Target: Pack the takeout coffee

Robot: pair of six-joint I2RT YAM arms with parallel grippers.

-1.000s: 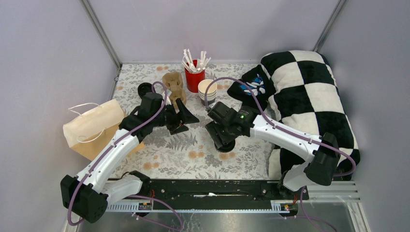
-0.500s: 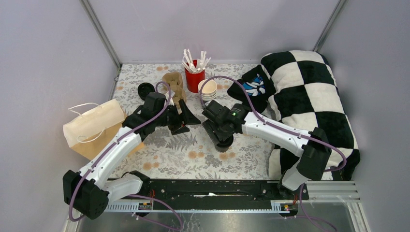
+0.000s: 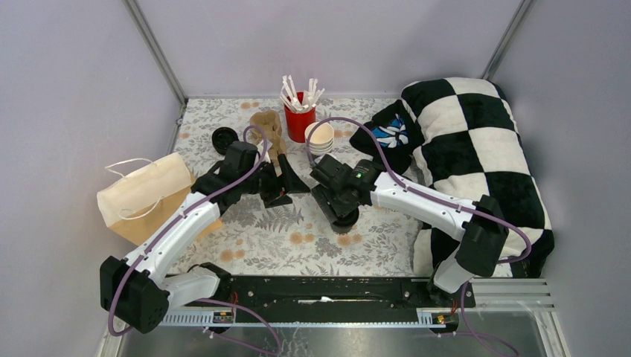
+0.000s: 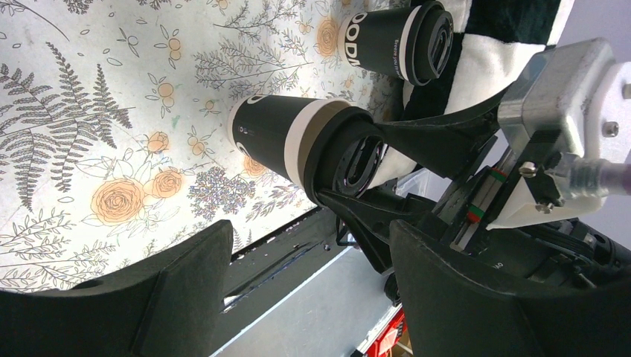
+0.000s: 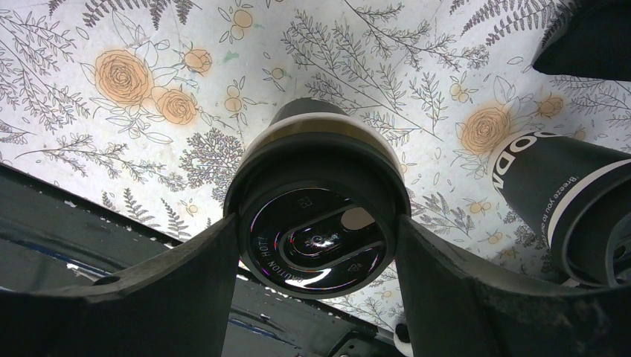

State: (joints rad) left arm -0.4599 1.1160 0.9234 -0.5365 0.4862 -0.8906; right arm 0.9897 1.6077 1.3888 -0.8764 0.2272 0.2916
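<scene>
My right jaws, clenched on a lidded coffee cup (image 5: 316,234), now sit slightly nearer the brown carrier (image 3: 266,128) than a second ago, while my left jaws hang released and empty, so packing looks barely begun.

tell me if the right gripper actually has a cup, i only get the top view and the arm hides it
Observer: Yes. The right wrist view shows the right gripper clamped around the top of one lidded takeout cup.
Operator: where's the other cup
Observer: The second takeout cup stands upright just beside it, not touching.
Operator: left gripper carrying anything
Observer: No, the left gripper is open and empty in its own view.
</scene>
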